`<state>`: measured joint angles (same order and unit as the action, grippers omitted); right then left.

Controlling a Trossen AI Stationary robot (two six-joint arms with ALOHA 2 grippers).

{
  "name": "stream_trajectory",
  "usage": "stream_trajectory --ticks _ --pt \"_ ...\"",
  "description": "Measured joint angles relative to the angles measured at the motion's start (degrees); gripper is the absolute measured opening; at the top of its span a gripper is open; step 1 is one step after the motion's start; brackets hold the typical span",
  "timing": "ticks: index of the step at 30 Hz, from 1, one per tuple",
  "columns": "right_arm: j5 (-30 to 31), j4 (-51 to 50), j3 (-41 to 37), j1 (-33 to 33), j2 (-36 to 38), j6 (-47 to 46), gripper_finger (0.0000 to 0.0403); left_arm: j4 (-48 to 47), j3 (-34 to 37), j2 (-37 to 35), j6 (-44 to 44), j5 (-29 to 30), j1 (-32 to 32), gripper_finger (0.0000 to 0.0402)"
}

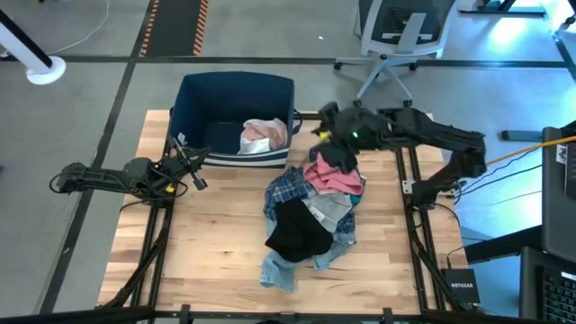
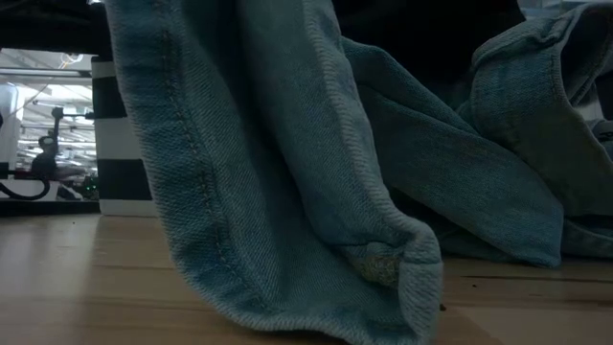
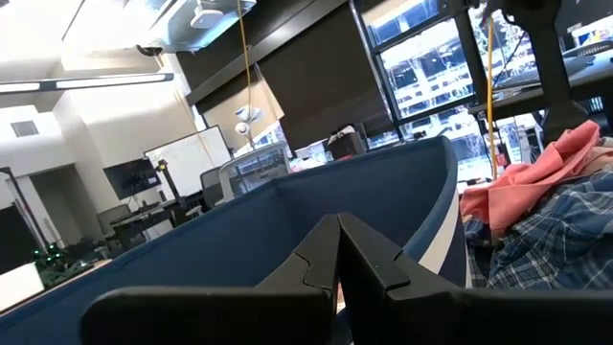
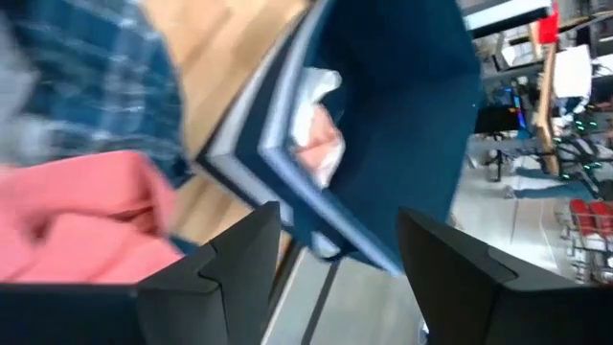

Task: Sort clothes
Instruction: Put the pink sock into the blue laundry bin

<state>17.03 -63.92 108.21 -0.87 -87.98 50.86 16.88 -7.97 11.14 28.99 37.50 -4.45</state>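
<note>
The clothes lie in a heap at the table's middle: a pink top [image 1: 333, 175], a blue plaid shirt [image 1: 286, 191], a black piece [image 1: 297, 232] and light-blue jeans [image 1: 281, 268], whose leg fills the low view [image 2: 287, 172]. A white and pink garment [image 1: 264, 135] lies inside the navy bin [image 1: 193, 103]. My right gripper [image 1: 326, 126] is open and empty above the heap's far end, beside the bin's right corner; its wrist view [image 4: 335, 259] shows the bin and the pink top [image 4: 86, 220]. My left gripper [image 1: 193, 169] is shut and empty by the bin's near left corner [image 3: 337, 240].
The bin stands at the table's far edge, left of centre; its wall [image 3: 383, 211] is close in front of my left gripper. Bare wood [image 1: 207, 234] lies left of the heap and along the near edge. An office chair [image 1: 400, 36] stands beyond the table.
</note>
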Motion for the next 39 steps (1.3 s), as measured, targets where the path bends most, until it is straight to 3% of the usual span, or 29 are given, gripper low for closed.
stream_trajectory --ticks 9,16,22,27,33,39 --pt "6.1 12.8 -28.1 7.4 15.7 -6.1 0.0227 0.0 0.0 0.0 0.0 0.0 0.0 0.0001" --pt "12.0 29.6 -49.0 13.5 29.8 -9.1 0.0227 0.0 0.0 0.0 0.0 0.0 0.0 0.0001" --pt "17.0 45.9 -62.4 15.2 37.8 -8.9 0.0227 0.0 0.0 0.0 0.0 0.0 0.0 0.0001" --pt "15.8 53.6 -65.9 15.0 40.5 -4.5 0.0227 0.0 0.0 0.0 0.0 0.0 0.0 0.0001" --pt "6.4 45.2 -66.0 15.2 40.7 -4.1 0.0227 0.0 0.0 0.0 0.0 0.0 0.0 0.0001" --pt "5.9 39.7 -66.0 15.2 40.6 -4.5 0.0227 0.0 0.0 0.0 0.0 0.0 0.0 0.0001"
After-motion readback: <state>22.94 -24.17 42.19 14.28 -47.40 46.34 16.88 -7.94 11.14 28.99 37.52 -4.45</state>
